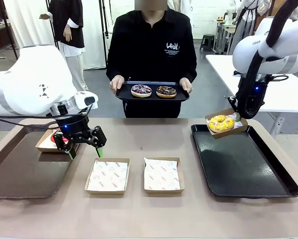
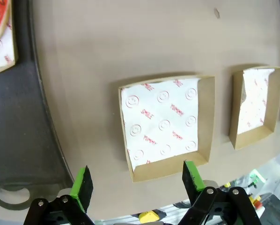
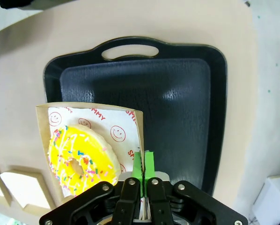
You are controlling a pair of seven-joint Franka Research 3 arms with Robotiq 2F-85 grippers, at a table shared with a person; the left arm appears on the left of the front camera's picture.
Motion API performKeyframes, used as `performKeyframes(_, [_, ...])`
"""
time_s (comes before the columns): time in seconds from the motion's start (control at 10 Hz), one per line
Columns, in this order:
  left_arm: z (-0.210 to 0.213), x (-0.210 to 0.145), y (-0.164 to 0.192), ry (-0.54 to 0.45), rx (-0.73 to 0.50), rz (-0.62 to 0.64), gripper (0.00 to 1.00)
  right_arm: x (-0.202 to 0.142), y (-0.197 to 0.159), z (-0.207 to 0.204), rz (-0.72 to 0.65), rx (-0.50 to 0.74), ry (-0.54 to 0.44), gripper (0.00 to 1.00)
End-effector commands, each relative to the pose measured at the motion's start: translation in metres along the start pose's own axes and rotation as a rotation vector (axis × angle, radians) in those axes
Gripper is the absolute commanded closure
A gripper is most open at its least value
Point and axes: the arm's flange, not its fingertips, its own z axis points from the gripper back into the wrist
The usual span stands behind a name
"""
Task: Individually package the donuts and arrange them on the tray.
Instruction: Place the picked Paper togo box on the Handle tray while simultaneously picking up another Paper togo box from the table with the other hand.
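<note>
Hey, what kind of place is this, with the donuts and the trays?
Probably a robotics lab staged as a donut-packing station, not a real bakery: white robot arms reach over the table, a person across it holds a tray of donuts, and another white worktable stands behind.

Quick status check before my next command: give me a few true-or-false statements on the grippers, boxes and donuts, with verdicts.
1. The right gripper is shut on the wall of the yellow donut's box. True.
2. That box sits flat on the right tray. False: it is held in the air at the tray's edge.
3. The left gripper is open and empty. True.
4. The two boxes on the table each hold a donut. False: both hold only paper.
5. The person's tray carries two donuts. True.
</note>
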Motion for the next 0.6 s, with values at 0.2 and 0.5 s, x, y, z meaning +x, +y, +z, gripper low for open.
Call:
performKeyframes(0.2, [-0.027,-0.004,-0.014,-0.014,0.092,0.055,0.0,0.011,0.013,-0.028,-0.015,-0.032,-0.004,0.98])
performKeyframes(0.5, [-0.041,-0.013,-0.014,-0.036,0.14,0.113,0.0,0.019,0.017,-0.043,-0.044,-0.034,-0.007,0.98])
